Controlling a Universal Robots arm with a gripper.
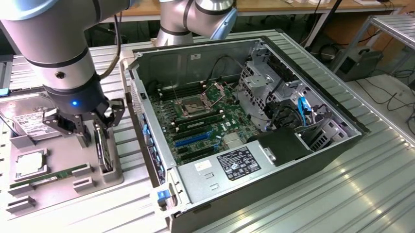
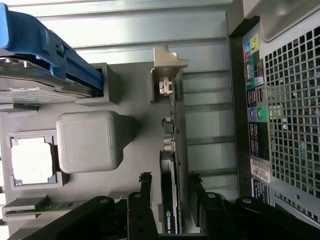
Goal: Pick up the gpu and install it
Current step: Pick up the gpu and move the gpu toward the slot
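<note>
The gpu (image 1: 103, 148) stands on edge in a slot of the grey holder tray (image 1: 65, 194), at the exterior view's left, outside the computer case. In the wrist view the gpu (image 2: 172, 150) runs as a thin dark card with its pale metal bracket (image 2: 167, 62) at the far end. My gripper (image 1: 97, 128) hangs just above it, open. Its black fingers (image 2: 145, 182) stand on either side of the card with a small gap on each side. Inside the open case (image 1: 311, 145), the motherboard's blue expansion slots (image 1: 191, 138) are unoccupied.
A silver hard drive (image 1: 29, 124) with a blue bracket (image 2: 45, 55), a CPU (image 1: 29, 165) and a green RAM stick (image 1: 52, 175) share the tray. A grey block (image 2: 89, 142) rises beside the gpu. The case's rear port panel (image 2: 255, 100) is close by.
</note>
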